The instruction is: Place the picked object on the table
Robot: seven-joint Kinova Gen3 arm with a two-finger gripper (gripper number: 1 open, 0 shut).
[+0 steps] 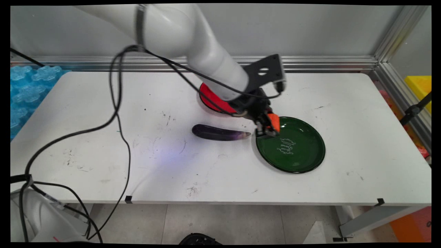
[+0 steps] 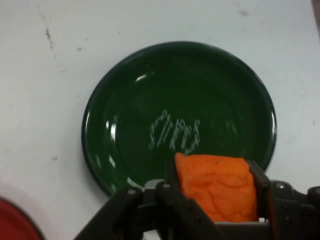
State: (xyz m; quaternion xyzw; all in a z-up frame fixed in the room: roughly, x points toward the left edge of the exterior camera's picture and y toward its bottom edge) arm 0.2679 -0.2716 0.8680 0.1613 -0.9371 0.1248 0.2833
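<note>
On the white table [image 1: 103, 137], left of centre, a purple eggplant [image 1: 220, 133] lies on its side, long axis running left to right, its narrow pale tip pointing right toward the green plate [image 1: 303, 155]. Behind it a red plate [image 1: 206, 98] is largely hidden by the arm; the hand view shows only a sliver of it. The hand [image 1: 268, 128] hangs over the green plate's left rim, fingers closed and empty. The plate's white lettering is too blurred to read.
</note>
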